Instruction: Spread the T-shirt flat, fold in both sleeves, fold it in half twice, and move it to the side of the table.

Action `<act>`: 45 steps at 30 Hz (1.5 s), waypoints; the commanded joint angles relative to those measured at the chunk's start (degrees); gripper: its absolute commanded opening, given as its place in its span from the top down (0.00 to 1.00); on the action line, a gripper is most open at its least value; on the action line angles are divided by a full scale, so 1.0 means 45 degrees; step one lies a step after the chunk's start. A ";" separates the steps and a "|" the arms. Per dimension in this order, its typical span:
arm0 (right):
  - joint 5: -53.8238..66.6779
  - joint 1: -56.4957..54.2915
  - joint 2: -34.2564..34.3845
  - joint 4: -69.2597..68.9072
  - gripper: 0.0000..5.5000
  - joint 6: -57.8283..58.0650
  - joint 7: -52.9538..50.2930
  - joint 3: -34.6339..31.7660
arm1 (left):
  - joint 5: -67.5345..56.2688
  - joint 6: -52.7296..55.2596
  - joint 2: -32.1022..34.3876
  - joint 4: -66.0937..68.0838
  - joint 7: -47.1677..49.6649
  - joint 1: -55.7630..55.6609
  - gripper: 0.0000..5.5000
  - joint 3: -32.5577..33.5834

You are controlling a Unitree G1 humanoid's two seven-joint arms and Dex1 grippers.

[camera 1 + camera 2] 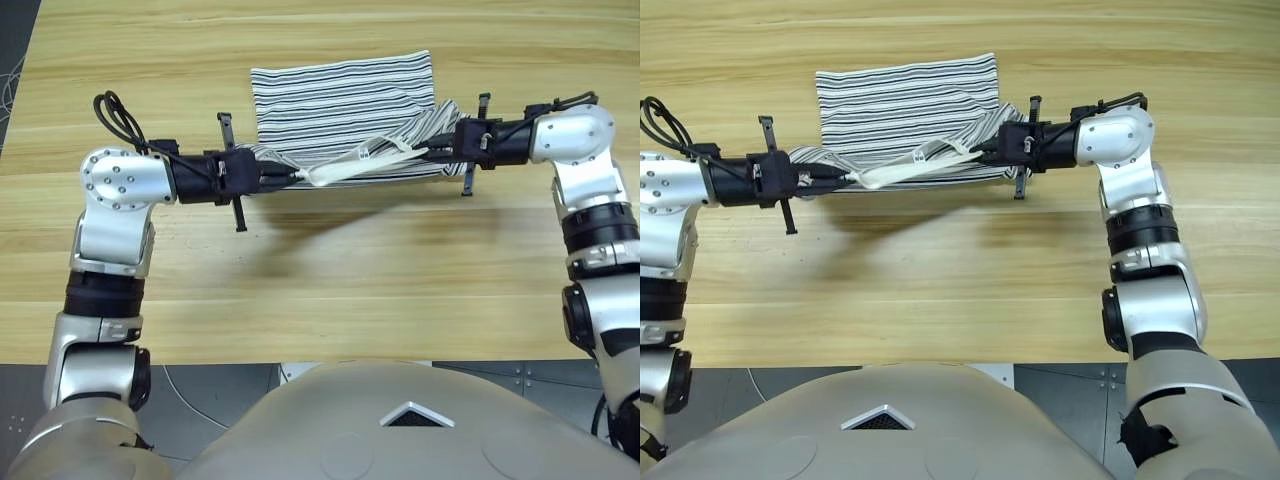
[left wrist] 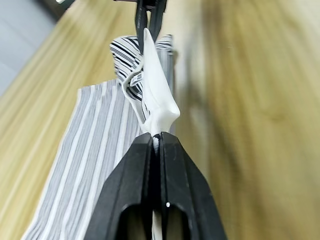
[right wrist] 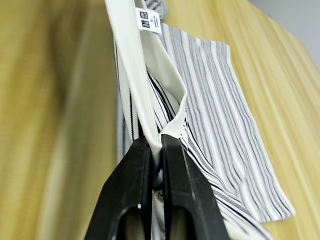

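Observation:
A black-and-white striped T-shirt (image 1: 340, 95) lies folded on the wooden table (image 1: 330, 270), its far part flat. Its near edge with the white collar band (image 1: 355, 165) is lifted off the table between both grippers. My left gripper (image 1: 298, 178) is shut on the left end of that edge, seen close up as the black fingers (image 2: 150, 185) pinching white fabric. My right gripper (image 1: 432, 150) is shut on the right end, its fingers (image 3: 145, 190) clamped on the collar band near the size tag (image 3: 147, 20).
Bare wood stretches in front of the shirt and to both sides. The table's near edge (image 1: 330, 362) runs just ahead of the robot's torso. A dark floor strip (image 1: 15, 60) shows past the table's left side.

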 commanded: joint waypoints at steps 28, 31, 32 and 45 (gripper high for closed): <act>0.3599 0.5360 -0.5179 -1.1355 0.59 0.7364 0.3002 0.1909 | -0.2561 0.0514 0.4339 -0.6423 -0.2196 0.6149 0.67 0.1013; 0.4719 0.5155 -0.5252 -1.1650 0.49 0.7882 0.3483 0.1629 | -0.3918 0.0749 0.4549 -0.6964 -0.2616 0.6419 0.58 0.1509; 0.5174 0.5023 -0.5209 -1.1693 0.46 0.8053 0.3615 0.1492 | -0.4366 0.0844 0.4599 -0.7135 -0.2744 0.6503 0.55 0.1690; 0.1740 0.0197 0.0630 -0.1899 0.41 0.4315 -0.2816 0.1468 | 0.1425 0.1418 -0.1972 0.6288 0.4036 -0.3580 0.48 -0.1681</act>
